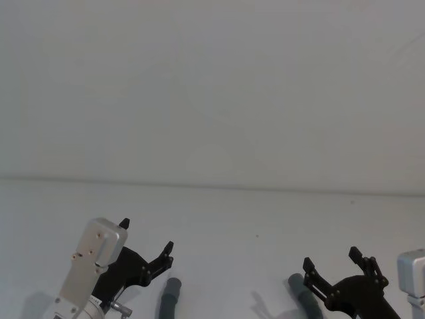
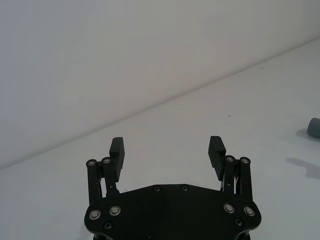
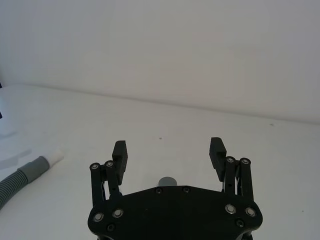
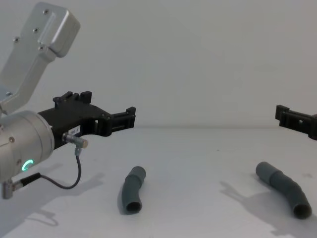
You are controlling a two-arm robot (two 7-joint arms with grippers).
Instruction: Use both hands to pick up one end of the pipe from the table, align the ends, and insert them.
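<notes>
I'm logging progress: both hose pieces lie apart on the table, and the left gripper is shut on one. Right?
Not quite: the left gripper is open and holds nothing, as the left wrist view shows. The rest stands: the left hose piece and the right hose piece lie apart on the table.

Left hose [image 4: 132, 191], right hose [image 4: 283, 187], apart on table [image 4: 198, 158], left end effector [image 4: 108, 106] spread above

Left gripper [image 2: 167, 147] and right gripper [image 3: 169, 149] are both black; the left wrist [image 4: 25, 144] is silver with a green ring light [image 4: 27, 164]. Left hose piece [image 4: 132, 191] and right hose piece [image 4: 283, 188] are dark grey, and one ribbed piece ends in a grey cuff [image 3: 54, 156]. The table [image 4: 198, 163] is plain white.
</notes>
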